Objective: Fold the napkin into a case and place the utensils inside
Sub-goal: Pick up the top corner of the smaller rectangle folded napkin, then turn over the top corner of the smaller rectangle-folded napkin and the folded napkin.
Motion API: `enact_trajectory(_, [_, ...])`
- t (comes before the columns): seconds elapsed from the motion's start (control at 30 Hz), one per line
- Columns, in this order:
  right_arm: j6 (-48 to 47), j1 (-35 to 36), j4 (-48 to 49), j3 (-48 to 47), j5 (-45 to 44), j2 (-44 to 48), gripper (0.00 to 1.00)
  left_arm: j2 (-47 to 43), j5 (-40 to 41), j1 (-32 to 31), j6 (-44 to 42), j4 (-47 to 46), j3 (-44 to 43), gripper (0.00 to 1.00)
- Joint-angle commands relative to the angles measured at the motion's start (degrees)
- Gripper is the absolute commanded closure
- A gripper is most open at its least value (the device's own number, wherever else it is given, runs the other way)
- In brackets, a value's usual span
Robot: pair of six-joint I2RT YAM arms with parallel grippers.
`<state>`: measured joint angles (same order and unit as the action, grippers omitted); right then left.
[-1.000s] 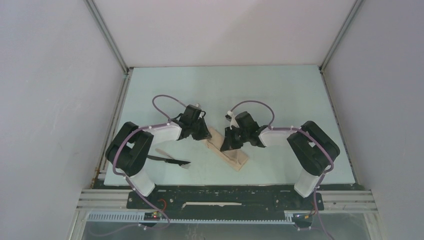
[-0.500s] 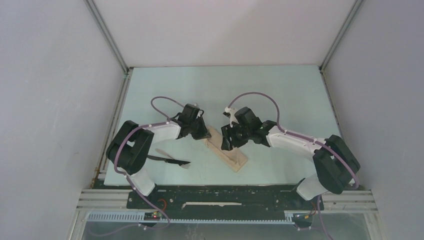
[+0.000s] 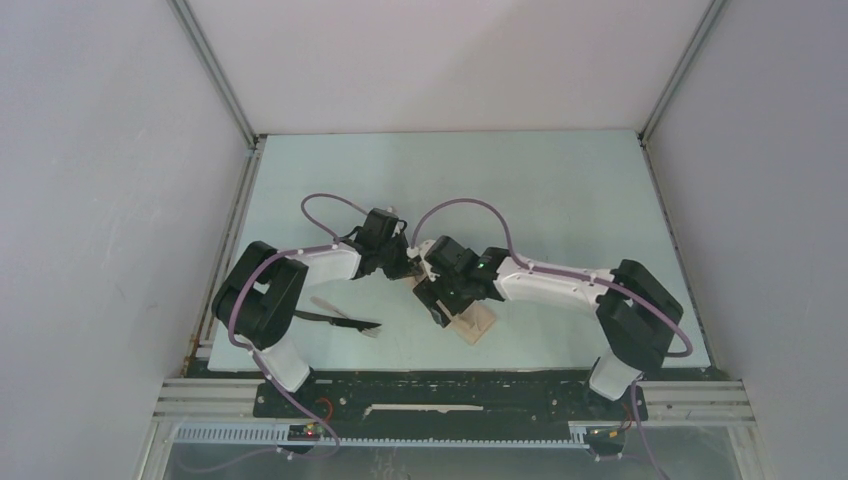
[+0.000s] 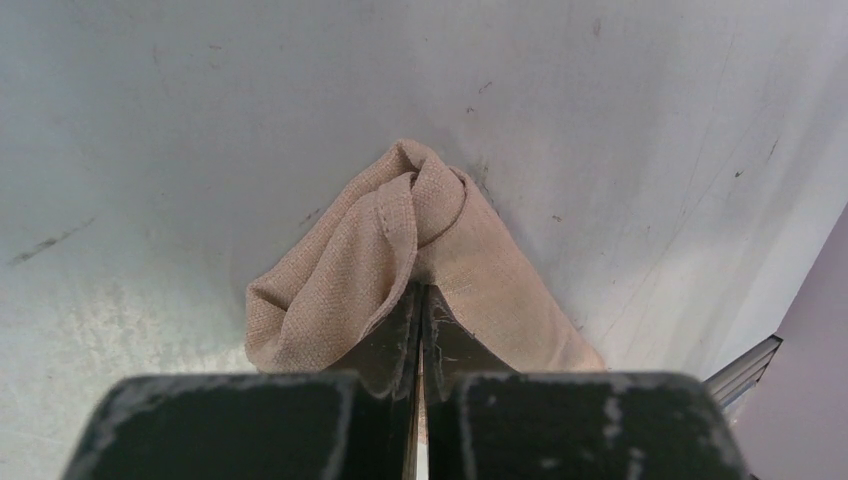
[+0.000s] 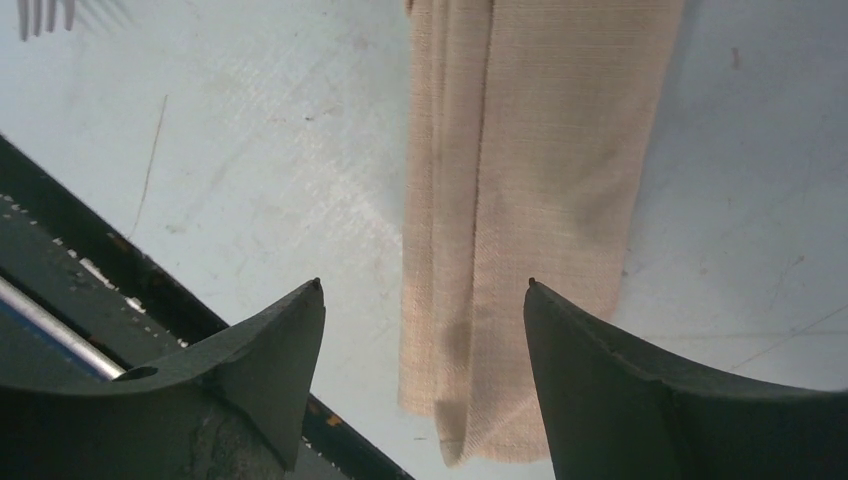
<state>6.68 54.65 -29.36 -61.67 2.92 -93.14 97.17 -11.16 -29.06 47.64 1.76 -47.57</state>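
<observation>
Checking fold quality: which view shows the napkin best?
Right wrist: the napkin lies as a long folded strip, layers clear, below the open right hand. Left wrist shows only a bunched end pinched in the left hand. Top view: small, mostly hidden under both hands.

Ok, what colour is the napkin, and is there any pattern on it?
The napkin is plain tan-beige with a fine weave and no pattern. The right wrist view shows it best.

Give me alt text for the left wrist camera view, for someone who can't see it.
The black left gripper, jaws shut, pinches a bunched fold of the tan woven cloth napkin, which rises in a peak beyond its tips. A scuffed pale table lies behind.
</observation>
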Motion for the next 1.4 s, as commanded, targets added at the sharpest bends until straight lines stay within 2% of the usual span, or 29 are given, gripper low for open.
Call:
enact_trajectory(0.0, [-2.1, 3.5, -3.5, -4.0, -8.8, -3.9, 0.20, 0.4, 3.1, 0.7, -0.4, -0.3, 1.6, 0.98])
enact_trajectory(0.27, [-2.2, 6.9, -5.0, -5.9, -15.0, -9.2, 0.21, 0.2, 3.0, 0.7, -0.4, -0.7, 1.8, 0.98])
enact_trajectory(0.5, [0.8, 9.0, -4.0, -5.2, -17.1, -12.6, 0.29, 0.1, 3.2, 0.7, -0.4, -0.8, 1.9, 0.99])
enact_trajectory(0.63, [3.7, 9.3, -1.7, -3.8, -17.9, -13.5, 0.41, -0.2, 3.2, 0.7, -0.4, -0.8, 1.9, 0.99])
enact_trajectory(0.77, [5.2, 9.5, 1.0, -1.5, -18.7, -12.3, 0.61, -2.5, 2.2, 0.7, -0.7, -1.4, 2.2, 0.97])
enact_trajectory(0.93, [5.6, 9.2, 4.0, 1.1, -19.2, -8.6, 0.79, -9.5, -1.5, 2.5, -3.2, 2.1, 1.0, 0.89])
enact_trajectory(1.07, [6.0, 8.3, 4.8, 1.1, -16.4, -6.4, 1.00, -20.7, -1.7, 6.2, -5.3, 8.1, 0.7, 0.80])
enact_trajectory(1.2, [7.7, 6.7, 6.1, 1.7, -8.8, -3.4, 1.00, -31.3, -0.8, 10.5, -8.3, 15.2, -0.3, 0.70])
enact_trajectory(1.37, [12.9, 3.8, 12.4, 3.9, 8.2, 1.5, 1.00, -39.8, 2.0, 13.9, -11.0, 23.1, -1.3, 0.67])
